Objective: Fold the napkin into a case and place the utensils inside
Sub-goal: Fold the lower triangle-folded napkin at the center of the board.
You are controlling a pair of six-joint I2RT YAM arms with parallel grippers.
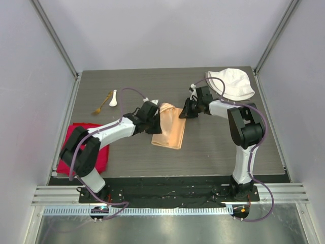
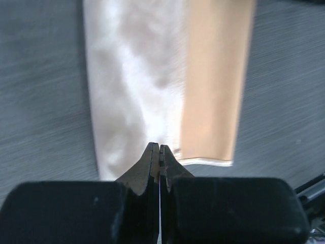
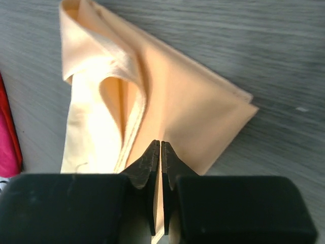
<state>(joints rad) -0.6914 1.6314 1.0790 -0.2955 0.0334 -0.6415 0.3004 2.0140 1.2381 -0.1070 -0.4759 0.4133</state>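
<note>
The peach-orange napkin (image 1: 170, 131) lies mid-table as a narrow, partly folded strip, and its far end is lifted. My left gripper (image 1: 155, 113) is shut on nothing above the napkin's left side. In the left wrist view the jaws (image 2: 160, 147) are closed above the cloth (image 2: 213, 76). My right gripper (image 1: 184, 113) is nearly shut, holding nothing, over the right side. In the right wrist view cloth (image 3: 193, 107) shows beneath the nearly closed jaws (image 3: 161, 143). The white spoon (image 1: 113, 98) and the gold fork (image 1: 101, 104) lie together at the back left, apart from the napkin.
A bright red cloth (image 1: 86, 147) lies at the near left by the left arm's base and shows at the left edge of the right wrist view (image 3: 7, 147). A white fabric hat (image 1: 231, 83) sits at the back right, behind the right arm.
</note>
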